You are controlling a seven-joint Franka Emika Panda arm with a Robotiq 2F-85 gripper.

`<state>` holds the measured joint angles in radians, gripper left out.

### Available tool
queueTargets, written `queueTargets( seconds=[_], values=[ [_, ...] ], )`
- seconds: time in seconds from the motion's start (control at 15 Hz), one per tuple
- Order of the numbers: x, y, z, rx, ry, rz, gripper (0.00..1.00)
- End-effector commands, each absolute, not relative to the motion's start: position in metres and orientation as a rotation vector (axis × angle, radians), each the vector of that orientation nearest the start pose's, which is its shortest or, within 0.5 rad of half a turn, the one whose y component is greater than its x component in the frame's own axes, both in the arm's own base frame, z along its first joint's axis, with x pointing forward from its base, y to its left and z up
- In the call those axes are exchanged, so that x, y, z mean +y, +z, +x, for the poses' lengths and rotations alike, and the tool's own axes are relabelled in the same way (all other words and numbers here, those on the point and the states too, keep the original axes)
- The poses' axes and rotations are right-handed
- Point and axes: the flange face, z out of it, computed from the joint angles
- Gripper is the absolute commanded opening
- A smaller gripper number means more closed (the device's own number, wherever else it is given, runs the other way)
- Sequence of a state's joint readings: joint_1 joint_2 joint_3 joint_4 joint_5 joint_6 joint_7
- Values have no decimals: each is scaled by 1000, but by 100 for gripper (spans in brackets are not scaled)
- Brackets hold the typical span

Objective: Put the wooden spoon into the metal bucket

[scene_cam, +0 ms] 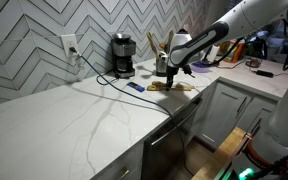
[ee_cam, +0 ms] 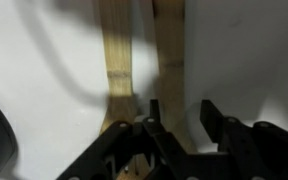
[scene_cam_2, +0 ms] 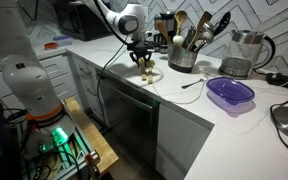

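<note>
1. Stretching across both exterior views is a pale stone countertop (scene_cam: 64, 125), where everything sits.
2. The robot arm (scene_cam: 219, 35) reaches in over it and bends down towards the worktop.
3. A coffee maker (scene_cam: 122, 55) stands against the tiled wall, apart from the action.
4. The metal bucket (scene_cam_2: 183, 60) stands near the arm's working spot. It is already crowded with upright utensils (scene_cam_2: 191, 30), so free room inside looks tight.
5. The gripper (ee_cam: 184, 120) hangs low over the counter. In the wrist view its fingers (ee_cam: 214, 120) stand apart, and I see nothing pinched between them yet.
6. The wooden spoon (ee_cam: 170, 60) lies flat on the counter, its handle running into the gap between the jaws. A second wooden piece (ee_cam: 117, 60) lies just beside it. Blur keeps me from being sure which one has the bowl.
7. I'd expect the spoon to be light, stiff and not fragile, with a dry, fairly grippy surface. Gripping across the narrow handle near its middle should keep it balanced. The neighbour lies close enough that a finger might catch it too.
</note>
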<state>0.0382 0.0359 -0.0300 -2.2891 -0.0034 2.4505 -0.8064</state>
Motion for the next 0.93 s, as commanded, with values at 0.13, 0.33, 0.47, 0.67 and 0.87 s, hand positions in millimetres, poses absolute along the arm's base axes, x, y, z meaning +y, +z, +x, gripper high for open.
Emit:
queueTargets(
  seconds=[0.13,0.33,0.47,0.67,0.87],
  values=[
    [1,341,539,-1337,-160,-2899,37],
    [6,341,538,-1401,-142,-2883,33],
    [10,340,538,-1463,-111,-2872,29],
    [15,338,535,-1552,-18,-2868,21],
    [19,337,534,-1620,57,-2856,5]
  ],
)
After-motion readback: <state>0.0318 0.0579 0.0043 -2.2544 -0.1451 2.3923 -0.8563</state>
